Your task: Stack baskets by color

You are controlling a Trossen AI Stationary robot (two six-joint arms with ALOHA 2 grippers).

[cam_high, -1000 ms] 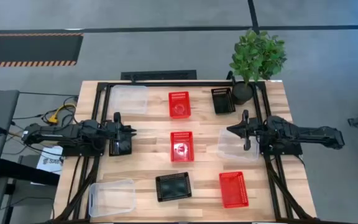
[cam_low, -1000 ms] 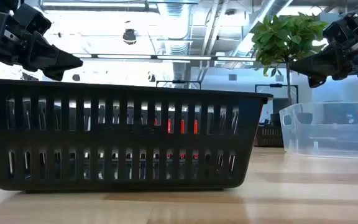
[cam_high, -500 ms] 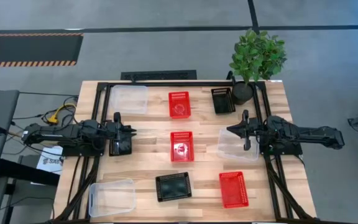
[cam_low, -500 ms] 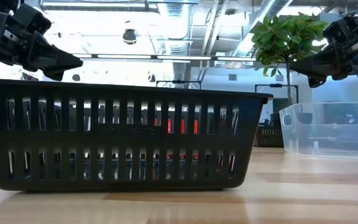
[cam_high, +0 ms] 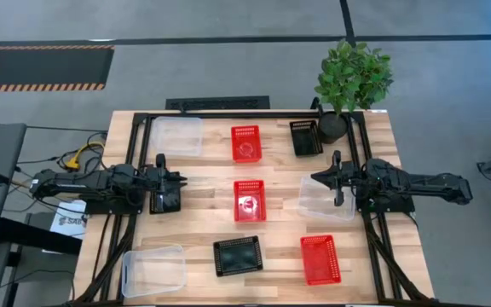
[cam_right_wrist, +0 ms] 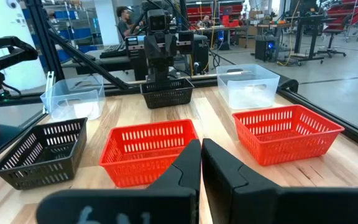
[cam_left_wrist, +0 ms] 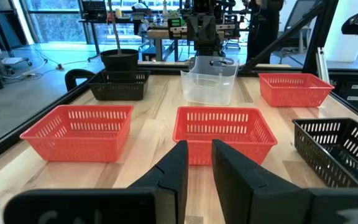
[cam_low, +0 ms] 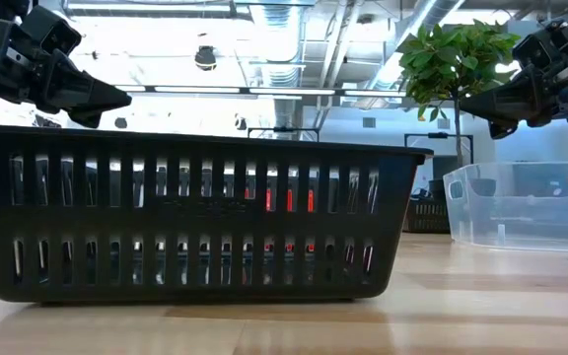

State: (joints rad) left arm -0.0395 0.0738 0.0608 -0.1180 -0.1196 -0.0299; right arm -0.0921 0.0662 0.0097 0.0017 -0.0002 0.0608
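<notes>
Both hands hover over the counter, holding nothing.

Left hand [cam_high: 180, 180] and right hand [cam_high: 315, 178] show fingers nearly closed, empty. Between them sits a red basket [cam_high: 249, 200]; other red, black [cam_high: 238, 255] and clear baskets [cam_high: 153, 271] lie apart, unstacked.

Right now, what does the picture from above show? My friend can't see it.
Nine small baskets lie spread on a wooden table: three red, three black, three clear. The left claw hangs over a black basket and the right claw over a clear basket, neither holding anything. A plant stands at the far right corner.
</notes>
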